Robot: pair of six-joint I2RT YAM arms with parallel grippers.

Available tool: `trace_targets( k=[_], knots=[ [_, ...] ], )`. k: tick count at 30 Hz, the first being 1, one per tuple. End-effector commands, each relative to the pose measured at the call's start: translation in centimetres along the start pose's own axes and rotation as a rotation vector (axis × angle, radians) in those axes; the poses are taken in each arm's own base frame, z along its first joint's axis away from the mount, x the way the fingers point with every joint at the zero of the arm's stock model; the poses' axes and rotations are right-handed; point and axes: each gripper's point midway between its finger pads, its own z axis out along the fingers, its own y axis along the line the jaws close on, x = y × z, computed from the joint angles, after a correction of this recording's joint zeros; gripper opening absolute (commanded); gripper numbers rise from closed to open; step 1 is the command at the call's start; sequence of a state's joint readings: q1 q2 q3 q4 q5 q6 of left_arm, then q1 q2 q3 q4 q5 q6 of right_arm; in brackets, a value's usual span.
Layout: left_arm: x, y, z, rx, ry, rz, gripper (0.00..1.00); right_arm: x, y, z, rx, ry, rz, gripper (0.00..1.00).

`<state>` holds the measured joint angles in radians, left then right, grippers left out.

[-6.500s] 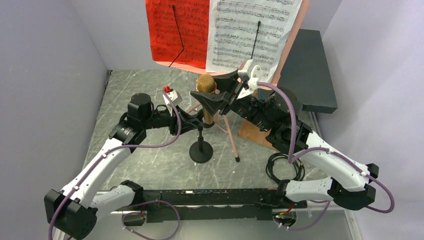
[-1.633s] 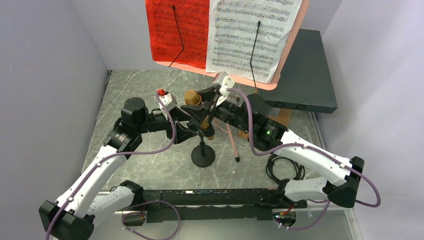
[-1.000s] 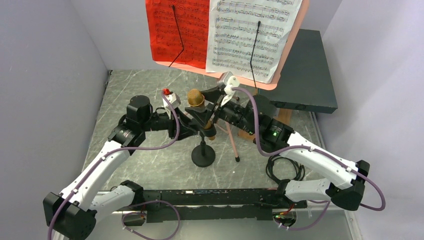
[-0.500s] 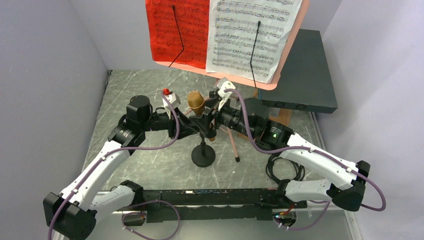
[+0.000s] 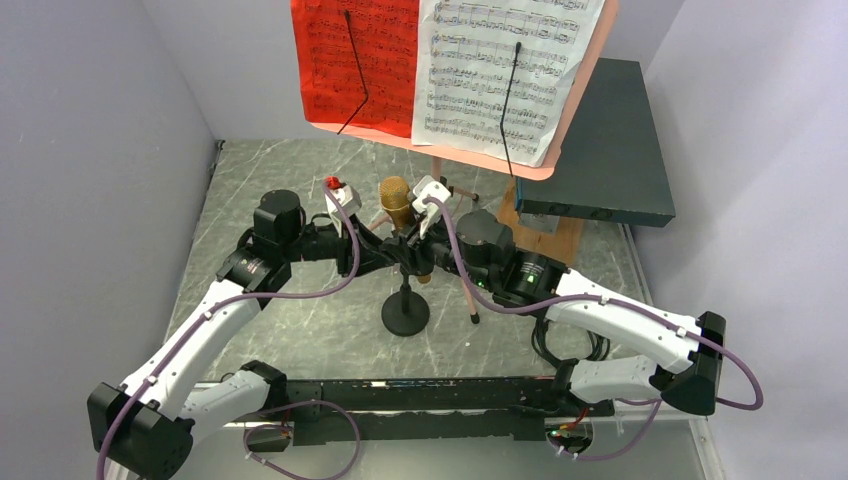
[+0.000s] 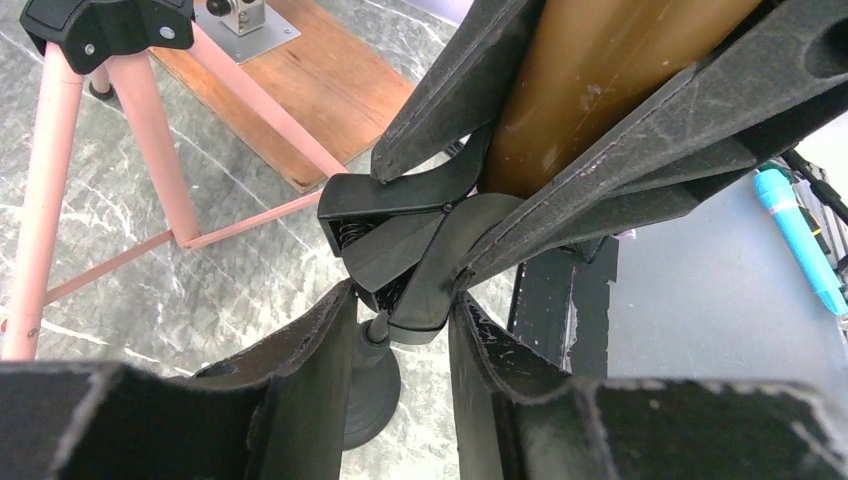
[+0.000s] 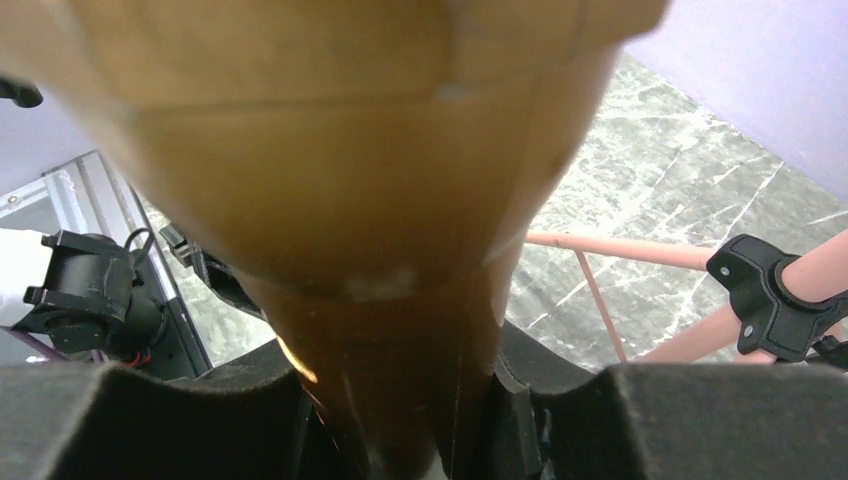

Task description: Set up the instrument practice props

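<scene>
The gold microphone point(image 5: 396, 198) stands nearly upright over the small black mic stand point(image 5: 405, 318). My right gripper point(image 5: 414, 236) is shut on the microphone's body point(image 7: 380, 300), which fills the right wrist view. My left gripper point(image 5: 396, 256) is shut on the spring clip point(image 6: 415, 255) at the top of the mic stand, its fingers point(image 6: 320, 370) pressing the clip's handles. The microphone's lower end point(image 6: 590, 90) sits at the clip's mouth. The pink music stand point(image 5: 531, 169) holds a red sheet point(image 5: 355, 60) and a white sheet point(image 5: 500, 70) behind.
A dark teal box point(image 5: 600, 140) rests on a wooden board point(image 5: 550, 238) at the right. A black cable coil point(image 5: 572, 345) lies under my right arm. The stand's pink tripod legs point(image 5: 466, 288) spread just behind the mic stand. Grey walls close both sides.
My right gripper has carried the microphone down onto the mic stand's clip, turning it more upright. My left gripper has stayed at the clip.
</scene>
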<state>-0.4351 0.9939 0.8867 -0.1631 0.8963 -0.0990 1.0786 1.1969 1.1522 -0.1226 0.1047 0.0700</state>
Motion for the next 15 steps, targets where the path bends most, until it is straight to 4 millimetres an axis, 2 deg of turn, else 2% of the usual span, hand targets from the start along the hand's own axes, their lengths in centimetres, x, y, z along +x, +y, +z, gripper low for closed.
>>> trace_targets(
  k=[1, 7, 15],
  knots=[
    [-1.5, -0.9, -0.1, 0.039, -0.021, 0.026, 0.38, 1.9, -0.2, 0.2, 0.024, 0.036, 0.008, 0.31],
    [-1.3, -0.9, 0.0, 0.053, -0.013, 0.018, 0.36, 3.3, 0.0, 0.5, 0.017, 0.062, 0.003, 0.19],
    [-1.3, -1.2, 0.0, 0.067, -0.012, 0.022, 0.35, 5.1, 0.7, 0.6, 0.014, 0.106, -0.028, 0.18]
  ],
)
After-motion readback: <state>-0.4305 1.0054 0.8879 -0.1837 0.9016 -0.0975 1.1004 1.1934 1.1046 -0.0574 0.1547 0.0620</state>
